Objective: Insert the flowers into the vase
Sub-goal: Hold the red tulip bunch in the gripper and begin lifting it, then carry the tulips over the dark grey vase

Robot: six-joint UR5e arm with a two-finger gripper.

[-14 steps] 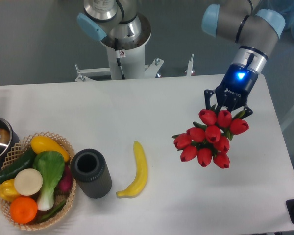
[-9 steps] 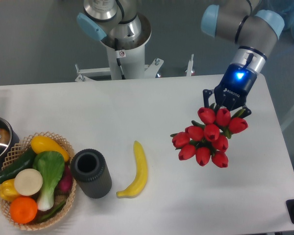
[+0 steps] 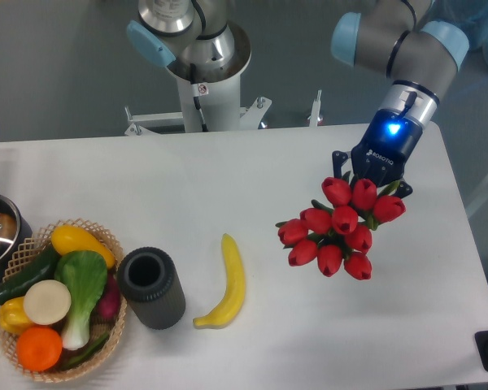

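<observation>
The arm comes in from the top right corner, grey links with light blue joint caps, bending down so the wrist points at the table. The gripper [image 3: 369, 177] hangs off that wrist, black body with a blue light glowing on it, and its two fingers are clamped on the flowers [image 3: 335, 230]. You can only see bits of the dark fingertips poking out on either side.

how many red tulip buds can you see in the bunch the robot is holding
10, clustered in the flowers under the gripper: three on top, four across the middle, three along the bottom. Others may be hidden behind.
</observation>
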